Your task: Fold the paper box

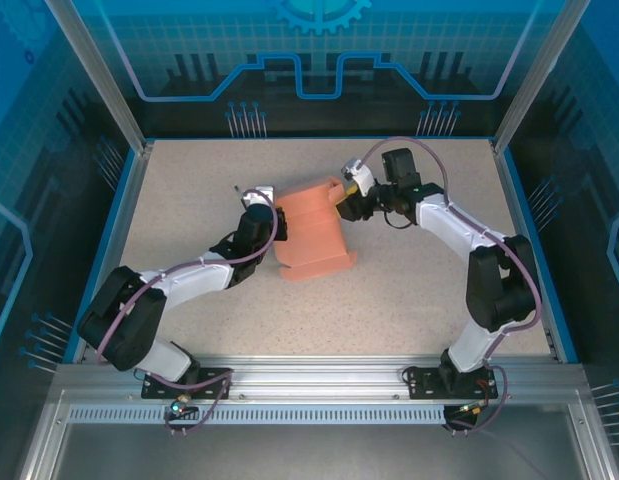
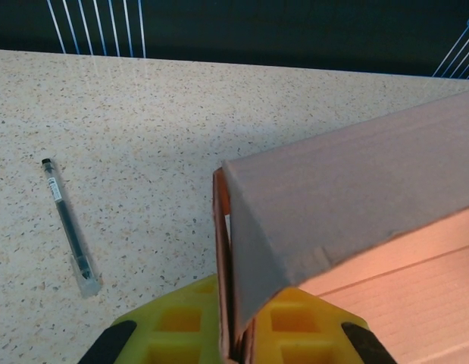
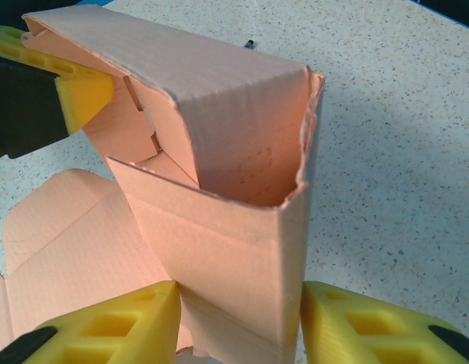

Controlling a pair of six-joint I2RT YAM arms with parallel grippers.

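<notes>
The half-raised paper box [image 1: 311, 235] sits at the table's [image 1: 429, 290] centre. The left gripper [image 2: 234, 322] is pinched tight on a wall edge at the box's 9 o'clock, while the right gripper [image 3: 242, 326] straddles its open end at 2 o'clock; whether it presses, I cannot tell. Such thin, light cardboard likely dents and springs back, so hold near scored folds, not mid-panel.

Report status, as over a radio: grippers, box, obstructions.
Left gripper shut on the paper box, at its edge. Right gripper straddles its half-folded end, grip unclear. Pen lying aside, clear.
</notes>
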